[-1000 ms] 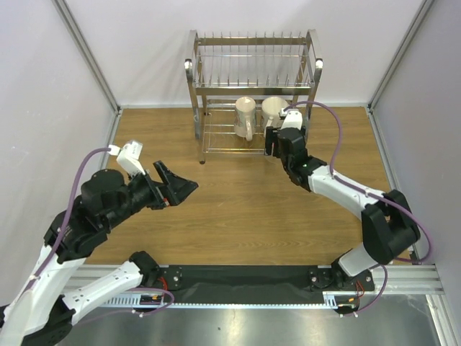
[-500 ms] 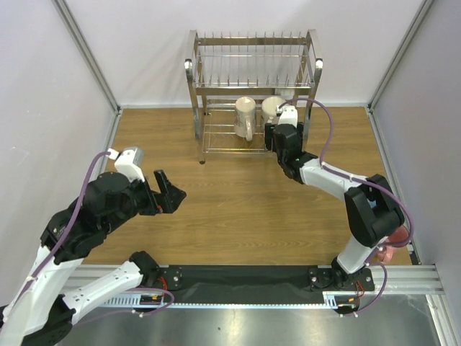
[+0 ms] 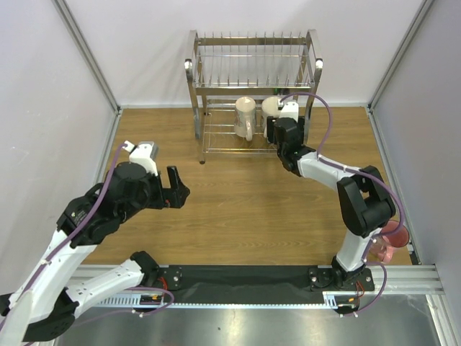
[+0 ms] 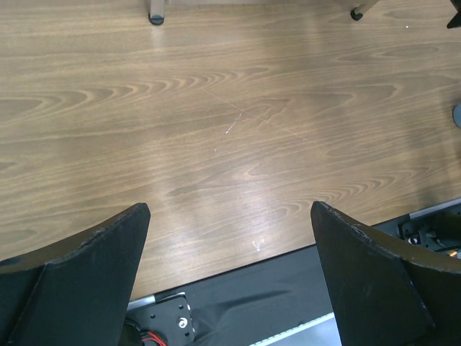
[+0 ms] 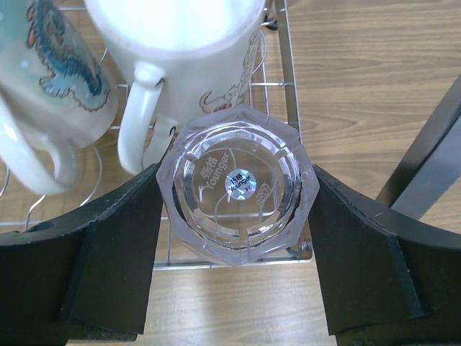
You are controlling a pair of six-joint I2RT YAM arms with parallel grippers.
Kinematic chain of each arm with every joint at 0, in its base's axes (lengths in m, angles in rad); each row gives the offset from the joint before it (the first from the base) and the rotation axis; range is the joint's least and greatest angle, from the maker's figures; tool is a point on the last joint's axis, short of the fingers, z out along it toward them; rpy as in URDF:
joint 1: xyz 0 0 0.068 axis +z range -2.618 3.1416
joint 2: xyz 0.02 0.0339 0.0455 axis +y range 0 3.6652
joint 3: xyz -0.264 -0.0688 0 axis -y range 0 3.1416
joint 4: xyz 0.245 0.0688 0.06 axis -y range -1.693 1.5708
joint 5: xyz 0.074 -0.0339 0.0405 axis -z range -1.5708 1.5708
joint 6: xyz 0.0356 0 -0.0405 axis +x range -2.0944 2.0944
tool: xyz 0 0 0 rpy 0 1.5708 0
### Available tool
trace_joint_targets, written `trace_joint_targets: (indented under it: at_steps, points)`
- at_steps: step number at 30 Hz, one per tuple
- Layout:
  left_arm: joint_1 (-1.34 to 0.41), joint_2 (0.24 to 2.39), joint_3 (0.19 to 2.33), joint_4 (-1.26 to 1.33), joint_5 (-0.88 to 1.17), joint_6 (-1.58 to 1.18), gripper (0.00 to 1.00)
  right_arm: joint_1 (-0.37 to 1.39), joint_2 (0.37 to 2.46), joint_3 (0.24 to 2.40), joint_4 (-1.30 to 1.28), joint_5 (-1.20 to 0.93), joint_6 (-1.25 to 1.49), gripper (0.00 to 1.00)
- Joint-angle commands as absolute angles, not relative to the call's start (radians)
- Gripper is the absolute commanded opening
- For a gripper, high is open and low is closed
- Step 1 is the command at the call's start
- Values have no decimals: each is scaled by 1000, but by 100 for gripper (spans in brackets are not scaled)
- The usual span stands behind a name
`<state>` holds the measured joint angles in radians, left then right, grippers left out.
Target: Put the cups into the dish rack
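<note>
The dish rack (image 3: 252, 50) stands at the back of the table. Two cream mugs (image 3: 245, 115) (image 3: 272, 108) sit on its lower tier. My right gripper (image 3: 274, 132) is at that tier's front right corner, shut on a clear glass tumbler (image 5: 238, 209). Seen from the right wrist, the tumbler's base faces the camera, both fingers (image 5: 122, 245) press its sides, and a cream mug (image 5: 187, 36) stands just behind it. Whether the tumbler rests on the wires I cannot tell. A pink mug (image 3: 389, 241) lies near the right arm's base. My left gripper (image 3: 175, 189) (image 4: 229, 216) hangs open over bare wood.
A mug with a blue pattern (image 5: 50, 72) stands left of the cream one on the wire shelf (image 5: 288, 65). A rack leg (image 5: 425, 166) rises at the right of the right wrist view. Grey walls enclose the table on three sides.
The right arm has pushed the tumbler farther in toward the rack's lower tier. The left arm has swung round, its open gripper shifting slightly. The pink mug has come into view.
</note>
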<state>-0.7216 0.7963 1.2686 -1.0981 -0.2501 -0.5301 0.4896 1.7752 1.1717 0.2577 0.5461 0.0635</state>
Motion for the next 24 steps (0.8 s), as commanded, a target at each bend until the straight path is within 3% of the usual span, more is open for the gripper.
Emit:
trace_joint_targets:
  at_steps: [1, 24]
  points:
    - [-718, 788, 1296, -1065, -252, -483, 100, 477, 1795, 1232, 347, 575, 55, 0]
    - [-699, 795, 1289, -1068, -238, -417, 100, 451, 1928, 1336, 322, 583, 74, 0]
